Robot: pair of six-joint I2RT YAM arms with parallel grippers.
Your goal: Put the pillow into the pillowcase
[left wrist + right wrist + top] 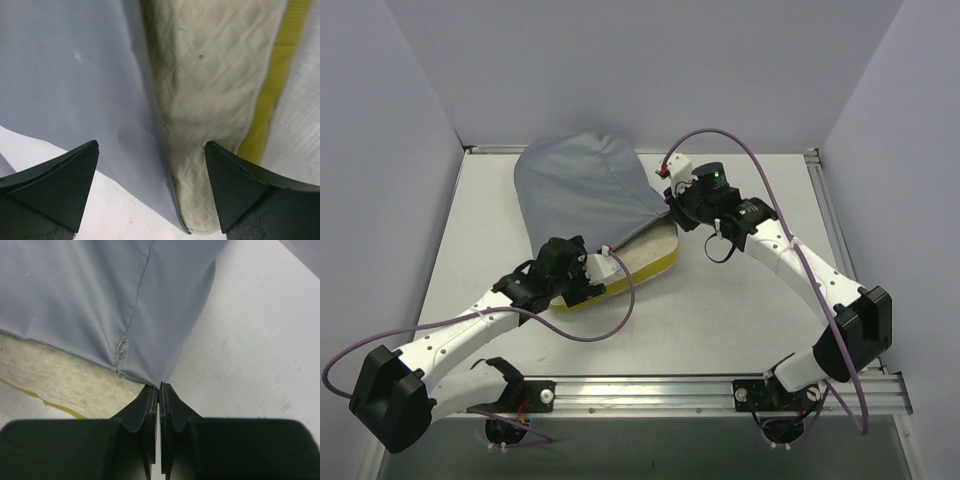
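The grey pillowcase [578,188] lies at the table's back middle, drawn over the far part of the cream pillow [645,255]. The pillow's near end with its yellow edge [665,266] sticks out of the case mouth. My right gripper [669,199] is shut on the hem corner of the pillowcase [150,315]; the pillow [60,385] shows under that hem. My left gripper [590,270] is open at the pillow's near left corner. In the left wrist view its fingers [60,185] straddle the pillowcase edge [75,85] and the pillow corner [210,85] without gripping.
White table [740,320] with grey walls at the left, back and right. An aluminium rail [720,385] runs along the near edge by the arm bases. Purple cables [590,330] loop over the table by each arm.
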